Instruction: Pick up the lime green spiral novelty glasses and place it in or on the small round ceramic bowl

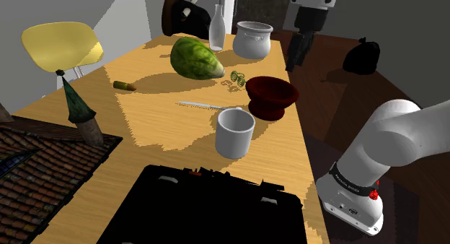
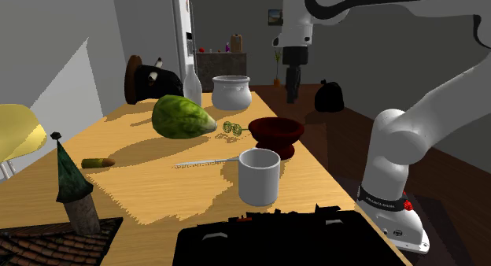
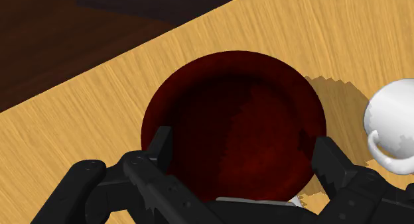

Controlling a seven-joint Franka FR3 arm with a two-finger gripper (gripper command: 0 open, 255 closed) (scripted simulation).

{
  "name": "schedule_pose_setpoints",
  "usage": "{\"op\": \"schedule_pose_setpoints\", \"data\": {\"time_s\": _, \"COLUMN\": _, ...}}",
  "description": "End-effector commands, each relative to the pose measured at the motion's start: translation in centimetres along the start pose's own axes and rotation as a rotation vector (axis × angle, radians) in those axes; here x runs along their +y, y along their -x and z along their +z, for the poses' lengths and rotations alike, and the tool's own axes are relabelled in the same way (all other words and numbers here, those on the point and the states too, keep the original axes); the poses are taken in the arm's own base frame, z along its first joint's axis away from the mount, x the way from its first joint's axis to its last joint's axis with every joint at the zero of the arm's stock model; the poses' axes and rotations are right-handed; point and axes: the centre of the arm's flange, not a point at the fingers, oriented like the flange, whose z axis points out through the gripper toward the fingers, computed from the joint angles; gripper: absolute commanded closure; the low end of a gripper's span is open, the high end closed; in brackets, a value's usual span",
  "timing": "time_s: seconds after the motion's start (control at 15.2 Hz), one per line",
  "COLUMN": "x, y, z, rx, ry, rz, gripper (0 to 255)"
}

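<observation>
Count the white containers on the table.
2. A white mug beside the dark red bowl; a white pot at the table far end, next to the clear bottle. None looks hidden.

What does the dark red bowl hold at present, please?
Nothing: the bowl is empty, its inside bare; the green glasses lie beside it on the table.

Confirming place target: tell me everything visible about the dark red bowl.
The dark red bowl is round, glossy, empty, with a wide rim tapering to a foot. It stands upright on the wooden table near its edge, green glasses and a white mug beside it. The gripper hangs above, fingers open, touching nothing.
</observation>
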Motion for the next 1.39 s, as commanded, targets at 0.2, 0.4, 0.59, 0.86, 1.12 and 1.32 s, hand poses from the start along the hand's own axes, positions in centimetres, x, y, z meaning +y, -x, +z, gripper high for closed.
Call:
{"op": "schedule_pose_setpoints", "data": {"time_s": 0.2, "x": 1.2, "y": -3.5, "z": 1.4, "rx": 0.002, "ry": -0.014, "rz": 0.039, "gripper": 0}}
{"op": "schedule_pose_setpoints", "data": {"time_s": 0.4, "x": 2.6, "y": -7.0, "z": 2.9, "rx": 0.003, "ry": -0.027, "rz": 0.078, "gripper": 0}}
{"op": "schedule_pose_setpoints", "data": {"time_s": 0.59, "x": 4.1, "y": -10.4, "z": 4.3, "rx": 0.005, "ry": -0.041, "rz": 0.117, "gripper": 0}}
{"op": "schedule_pose_setpoints", "data": {"time_s": 0.86, "x": 6.2, "y": -14.9, "z": 6.3, "rx": 0.007, "ry": -0.059, "rz": 0.17, "gripper": 0}}
{"op": "schedule_pose_setpoints", "data": {"time_s": 1.12, "x": 8.5, "y": -19.2, "z": 8.3, "rx": 0.009, "ry": -0.077, "rz": 0.222, "gripper": 0}}
{"op": "schedule_pose_setpoints", "data": {"time_s": 1.32, "x": 10.4, "y": -22.4, "z": 9.8, "rx": 0.011, "ry": -0.091, "rz": 0.261, "gripper": 0}}
